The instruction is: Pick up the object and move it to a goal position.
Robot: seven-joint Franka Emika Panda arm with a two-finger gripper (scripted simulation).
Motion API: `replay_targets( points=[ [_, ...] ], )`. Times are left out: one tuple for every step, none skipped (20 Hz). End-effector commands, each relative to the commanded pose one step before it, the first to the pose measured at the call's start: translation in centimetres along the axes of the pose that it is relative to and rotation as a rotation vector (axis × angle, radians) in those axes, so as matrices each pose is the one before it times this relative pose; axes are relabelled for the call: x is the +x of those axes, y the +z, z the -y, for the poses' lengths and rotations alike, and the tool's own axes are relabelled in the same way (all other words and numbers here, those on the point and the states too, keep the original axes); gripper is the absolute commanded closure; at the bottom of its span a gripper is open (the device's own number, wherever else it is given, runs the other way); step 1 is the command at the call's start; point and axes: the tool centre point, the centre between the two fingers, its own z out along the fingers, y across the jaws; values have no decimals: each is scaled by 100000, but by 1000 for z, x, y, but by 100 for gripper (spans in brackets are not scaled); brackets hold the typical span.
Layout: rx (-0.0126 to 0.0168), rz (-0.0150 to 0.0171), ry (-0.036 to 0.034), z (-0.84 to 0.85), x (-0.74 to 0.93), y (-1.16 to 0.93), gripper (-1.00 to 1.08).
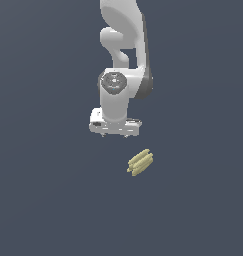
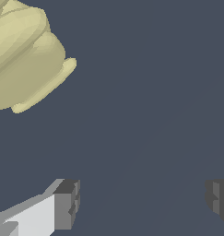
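Note:
The object (image 1: 140,162) is a small pale yellow bunch of ridged, stubby banana-like fingers lying on the dark grey floor. My gripper (image 1: 115,136) hangs above the floor, up and toward the exterior view's left of the object, not touching it. The wrist view shows the object (image 2: 26,55) partly cut off at the frame's corner, well away from the gap between the jaws. My gripper (image 2: 141,203) is open, its two dark fingertips (image 2: 67,203) spread wide with nothing between them.
The white arm (image 1: 124,50) comes down from the top of the exterior view. Plain dark grey floor (image 1: 53,200) surrounds the object.

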Motion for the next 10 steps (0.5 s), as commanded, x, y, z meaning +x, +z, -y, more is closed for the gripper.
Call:
replay_targets(
  points=[
    [62, -231, 1985, 245, 257, -67, -92],
    [48, -119, 1100, 124, 134, -36, -92],
    [60, -130, 1229, 139, 147, -40, -92],
    [67, -143, 1351, 155, 159, -43, -92],
    [71, -156, 1466, 174, 171, -46, -92],
    [77, -169, 1583, 193, 181, -49, -92],
    [87, -180, 1706, 212, 191, -53, -92],
    [99, -191, 1829, 232, 199, -56, -92],
    [110, -202, 1951, 253, 206, -59, -92],
    [121, -212, 2069, 276, 211, -62, -92]
  ],
)
